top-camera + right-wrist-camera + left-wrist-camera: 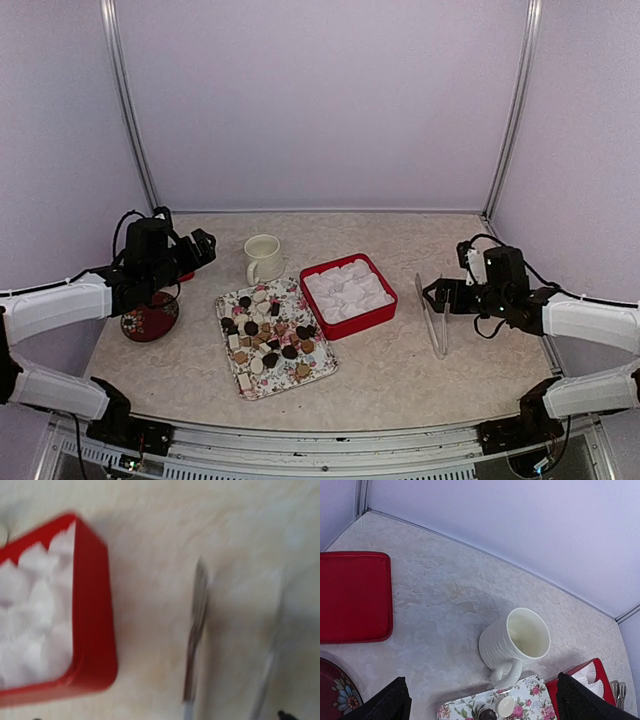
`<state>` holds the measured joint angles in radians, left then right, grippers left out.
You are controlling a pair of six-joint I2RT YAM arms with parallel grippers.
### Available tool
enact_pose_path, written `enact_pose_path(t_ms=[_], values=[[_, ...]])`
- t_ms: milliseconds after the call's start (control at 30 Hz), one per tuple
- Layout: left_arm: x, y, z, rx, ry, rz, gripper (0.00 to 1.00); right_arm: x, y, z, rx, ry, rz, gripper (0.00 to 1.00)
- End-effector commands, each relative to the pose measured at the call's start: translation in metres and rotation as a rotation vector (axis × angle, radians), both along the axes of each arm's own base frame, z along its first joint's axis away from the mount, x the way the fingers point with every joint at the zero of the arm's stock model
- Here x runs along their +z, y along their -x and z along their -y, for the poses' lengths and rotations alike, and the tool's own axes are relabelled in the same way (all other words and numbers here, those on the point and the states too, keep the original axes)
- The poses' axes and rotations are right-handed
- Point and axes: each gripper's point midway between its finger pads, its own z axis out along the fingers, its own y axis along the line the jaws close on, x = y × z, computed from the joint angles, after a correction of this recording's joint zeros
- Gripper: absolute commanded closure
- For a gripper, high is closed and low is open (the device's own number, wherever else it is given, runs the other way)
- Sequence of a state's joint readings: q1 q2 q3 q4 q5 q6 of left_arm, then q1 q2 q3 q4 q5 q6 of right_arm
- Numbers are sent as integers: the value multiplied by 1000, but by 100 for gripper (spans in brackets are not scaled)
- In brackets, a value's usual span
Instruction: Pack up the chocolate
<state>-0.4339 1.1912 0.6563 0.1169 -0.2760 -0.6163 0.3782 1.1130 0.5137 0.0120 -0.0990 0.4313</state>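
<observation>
Item 1, nearest: chocolate (265, 335), heaped on floral tray (325, 362), none boxed yet.
Item 2: tongs (435, 315), flat beside red box (355, 322). My right gripper (440, 296) hovers over them, jaws wide. I'd straddle both arms squarely, mid-length.
Item 3, farther: left gripper (205, 245), jaws wide, empty.

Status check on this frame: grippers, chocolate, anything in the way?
Left gripper open, empty, near mug. Right gripper open above tongs. Chocolate on floral tray, none seen in red box. Nothing blocking.
</observation>
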Motion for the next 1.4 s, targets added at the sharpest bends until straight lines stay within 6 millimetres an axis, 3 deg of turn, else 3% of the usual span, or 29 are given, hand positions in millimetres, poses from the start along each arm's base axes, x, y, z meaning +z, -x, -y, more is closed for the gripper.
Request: enact_pose_path(t_ms=[0,367,1000,1167,1267,1367], values=[[11,-2,9,-38,2,38,1,-27,11,-6,-36,6,-33,0],[19,-1,10,-39,17,67,1,-63,32,3,-129,83,-43,0],[21,1,10,-35,30,79,1,-111,27,-4,-201,263,-77,9],[20,0,8,-27,23,76,1,-120,24,-6,-203,276,-89,17],[20,-1,7,-23,19,75,1,-129,24,-7,-209,293,-122,26],[19,0,6,-23,15,73,1,-126,25,-7,-213,287,-126,35]])
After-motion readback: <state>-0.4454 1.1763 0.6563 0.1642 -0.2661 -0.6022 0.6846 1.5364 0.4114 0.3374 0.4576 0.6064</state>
